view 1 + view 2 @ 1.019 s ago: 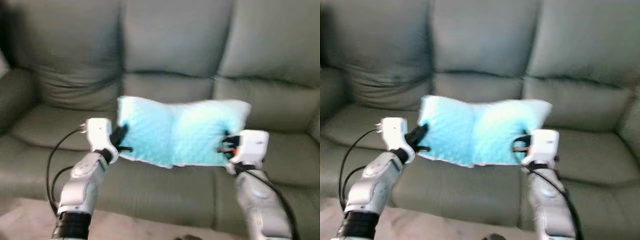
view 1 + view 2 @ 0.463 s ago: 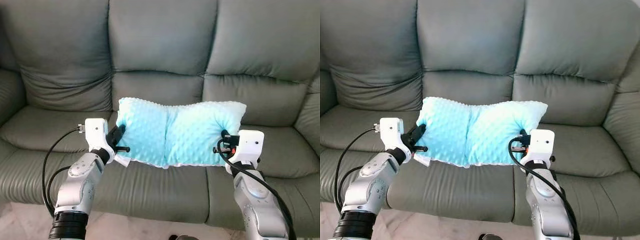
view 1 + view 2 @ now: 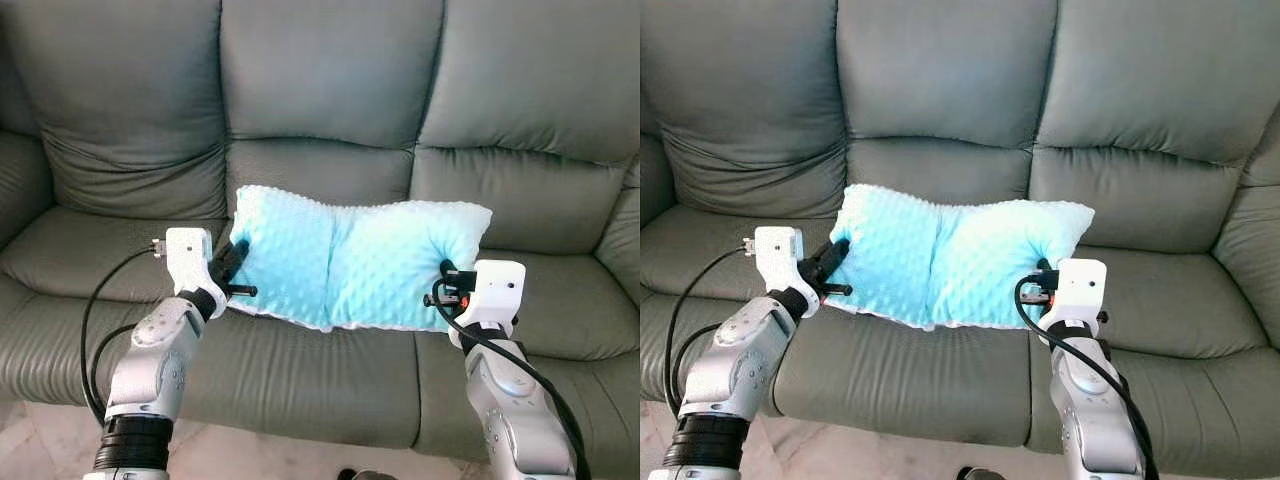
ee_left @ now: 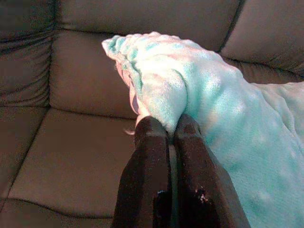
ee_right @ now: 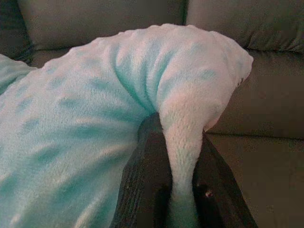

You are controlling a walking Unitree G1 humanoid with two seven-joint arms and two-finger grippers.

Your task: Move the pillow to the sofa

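Note:
A light blue dotted pillow (image 3: 350, 262) hangs in the air between my two arms, over the middle seat of the grey sofa (image 3: 330, 110). My left gripper (image 3: 236, 270) is shut on the pillow's left edge, and the left wrist view shows the fabric pinched between the black fingers (image 4: 152, 142). My right gripper (image 3: 445, 285) is shut on the pillow's right edge, with a fold of fabric squeezed between its fingers (image 5: 149, 142). The pillow sags a little in the middle and stays clear of the seat cushion.
The sofa has three seat cushions (image 3: 300, 360) and three back cushions, with an armrest (image 3: 20, 180) at the far left. A strip of pale floor (image 3: 40, 440) shows in front of the sofa at the lower left.
The earlier blur has cleared and the view has steadied in front of the sofa. The pillow and both arms sit further over the seat than half a second ago.

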